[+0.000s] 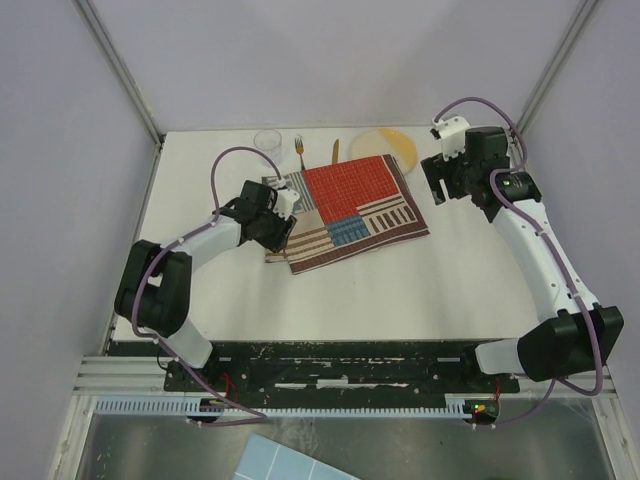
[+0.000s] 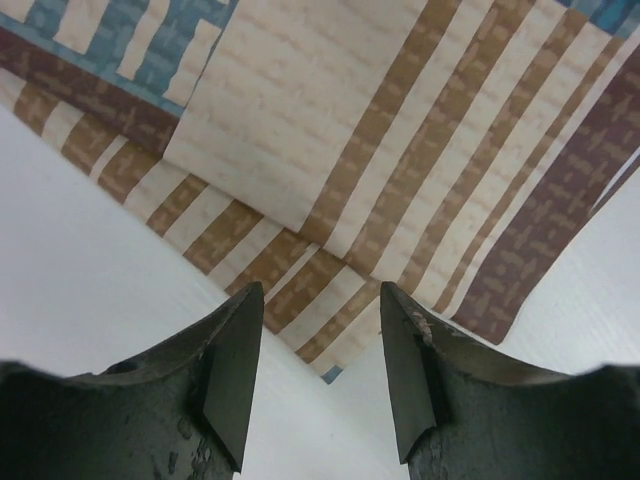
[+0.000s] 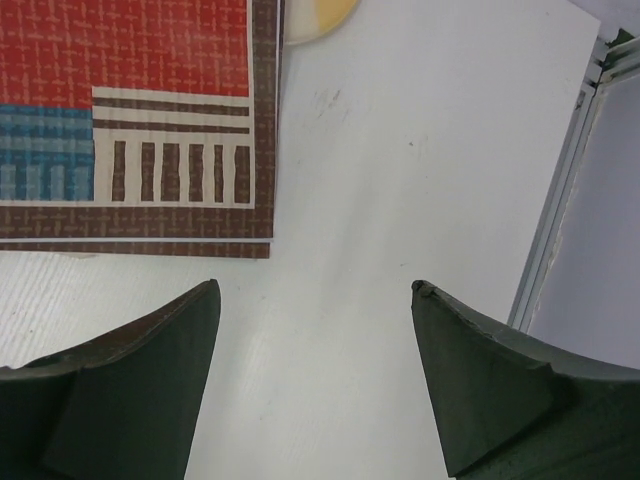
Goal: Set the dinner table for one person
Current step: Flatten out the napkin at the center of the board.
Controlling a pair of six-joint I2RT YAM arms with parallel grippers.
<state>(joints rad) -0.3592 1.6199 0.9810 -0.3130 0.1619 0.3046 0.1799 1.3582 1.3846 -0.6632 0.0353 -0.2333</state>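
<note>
On the white dinner table (image 1: 400, 290) lies a red, blue and beige striped placemat (image 1: 350, 200), set at an angle, its left part folded over itself. My left gripper (image 1: 284, 222) hangs over the mat's near left corner. In the left wrist view the left gripper (image 2: 320, 295) is open and holds nothing; the folded placemat (image 2: 400, 150) lies just ahead of its tips. My right gripper (image 1: 436, 188) is to the right of the mat. In the right wrist view the right gripper (image 3: 315, 287) is wide open over bare table (image 3: 400, 150), beside the placemat (image 3: 150, 120).
Along the far edge stand a clear glass (image 1: 268, 142), a fork (image 1: 299, 150), a knife (image 1: 336, 150) and a yellow plate (image 1: 388, 145), whose rim shows as the plate (image 3: 320, 15) in the right wrist view. A metal frame post (image 3: 560, 230) runs along the table's right edge.
</note>
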